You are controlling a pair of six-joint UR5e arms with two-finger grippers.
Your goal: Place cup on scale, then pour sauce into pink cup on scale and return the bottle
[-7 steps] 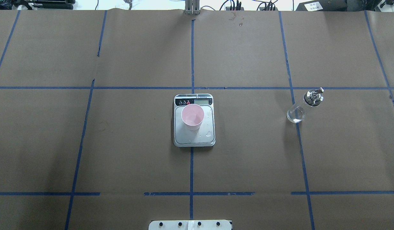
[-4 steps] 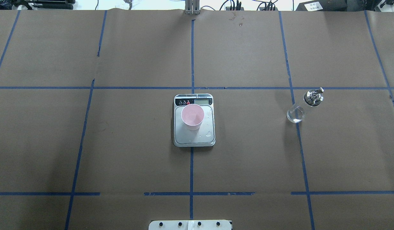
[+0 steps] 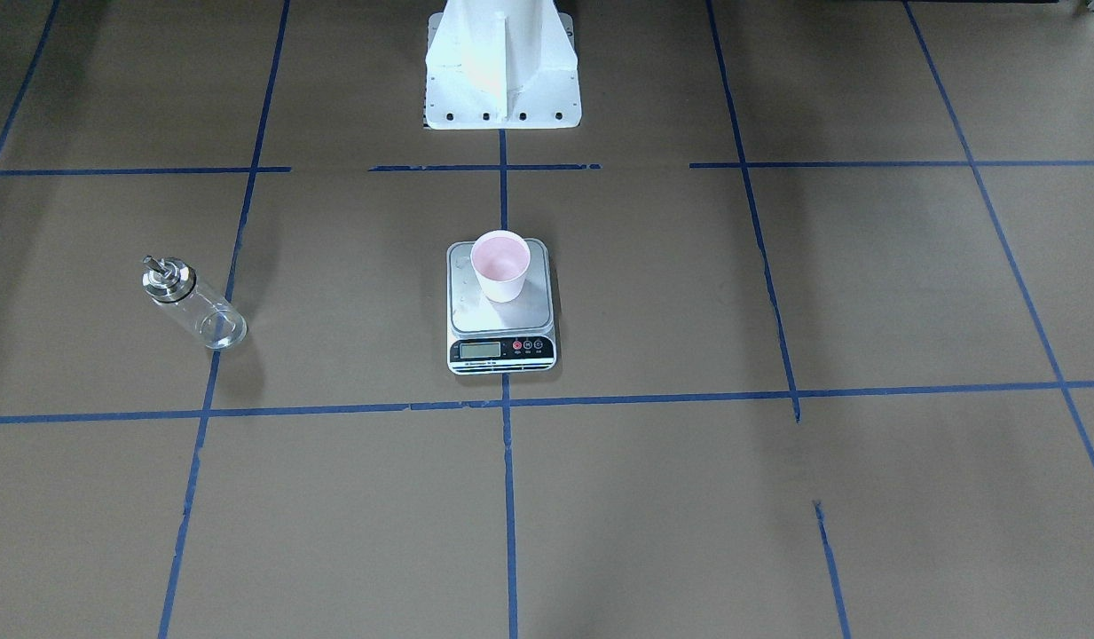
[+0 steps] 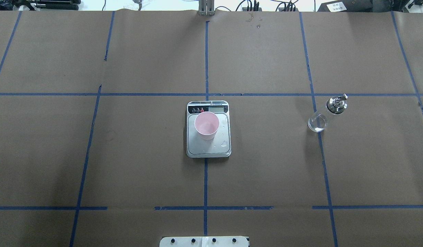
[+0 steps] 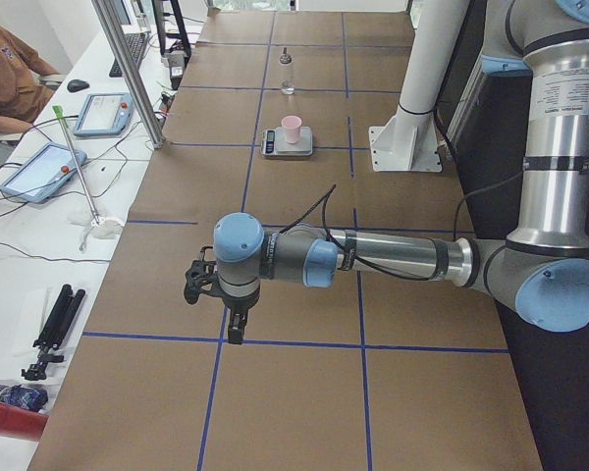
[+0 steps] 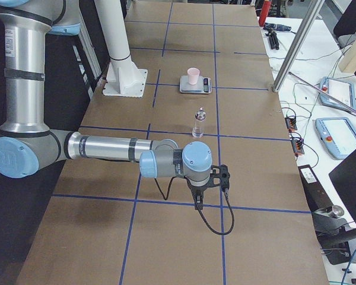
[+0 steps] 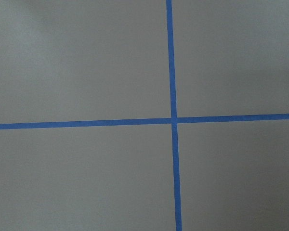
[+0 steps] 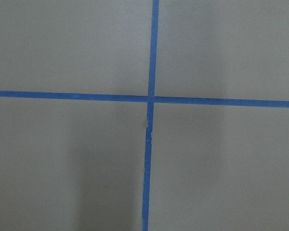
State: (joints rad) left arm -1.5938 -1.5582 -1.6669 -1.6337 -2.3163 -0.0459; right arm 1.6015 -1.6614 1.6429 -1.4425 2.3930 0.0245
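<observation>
The pink cup [image 4: 206, 125] stands upright on the scale [image 4: 211, 149] at the table's middle; it also shows in the front view [image 3: 500, 264] on the scale's silver platform [image 3: 462, 311]. The clear glass bottle [image 4: 322, 115] stands upright on the paper, well apart to the robot's right, also in the front view [image 3: 192, 302]. My left gripper [image 5: 234, 329] shows only in the exterior left view, my right gripper [image 6: 199, 202] only in the exterior right view, both far from the scale over blue tape crossings. I cannot tell whether either is open or shut.
The white robot pedestal [image 3: 502, 71] stands behind the scale. Small droplets lie on the scale platform. Blue tape lines grid the brown paper. A side bench with tablets [image 5: 98, 113] and a seated operator [image 5: 5, 78] runs along the far edge.
</observation>
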